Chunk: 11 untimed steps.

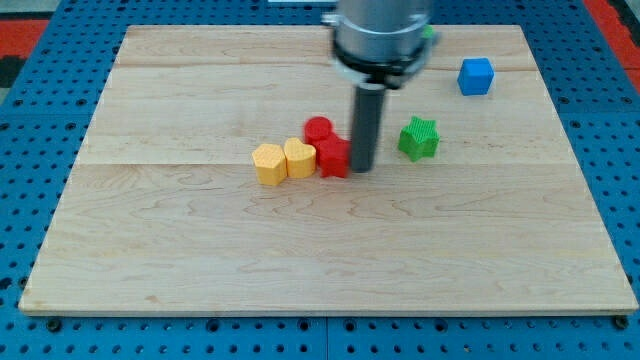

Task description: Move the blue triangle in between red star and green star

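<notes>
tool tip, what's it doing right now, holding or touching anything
Tool: no jaws, holds nothing. My tip sits against the red star, on its right, with the green star further right.

Bright, even light falls from above across the pale worktop [200,250], with no hard glare on the wood. Shadows are short and soft, pooled close under the blocks and beside the rod. The picture is low in resolution and slightly soft overall, with block edges fuzzy.
</notes>
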Tool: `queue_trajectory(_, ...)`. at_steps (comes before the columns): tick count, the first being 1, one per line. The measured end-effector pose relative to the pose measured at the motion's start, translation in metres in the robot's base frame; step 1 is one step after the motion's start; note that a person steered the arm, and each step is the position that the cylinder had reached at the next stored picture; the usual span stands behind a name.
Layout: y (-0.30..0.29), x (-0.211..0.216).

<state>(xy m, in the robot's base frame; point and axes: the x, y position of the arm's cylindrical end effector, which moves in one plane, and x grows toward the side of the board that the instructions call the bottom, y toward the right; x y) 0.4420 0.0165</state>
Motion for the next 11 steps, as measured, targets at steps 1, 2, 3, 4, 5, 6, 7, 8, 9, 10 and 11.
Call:
queue_trajectory(1, -0.052, -0.041)
queue_trajectory(2, -0.101, -0.096)
queue_trajectory(3, -0.145, -0.120)
queue_trajectory(4, -0.119, -0.164)
queue_trajectory(5, -0.091, -0.210)
queue_trajectory(6, -0.011, -0.243)
queue_trajectory(7, 0.048, -0.244)
queue_trajectory(8, 0.047, -0.204)
queue_trajectory(9, -0.007, -0.161)
queue_trajectory(10, -0.010, -0.120)
queue_trajectory(11, -0.009, -0.129)
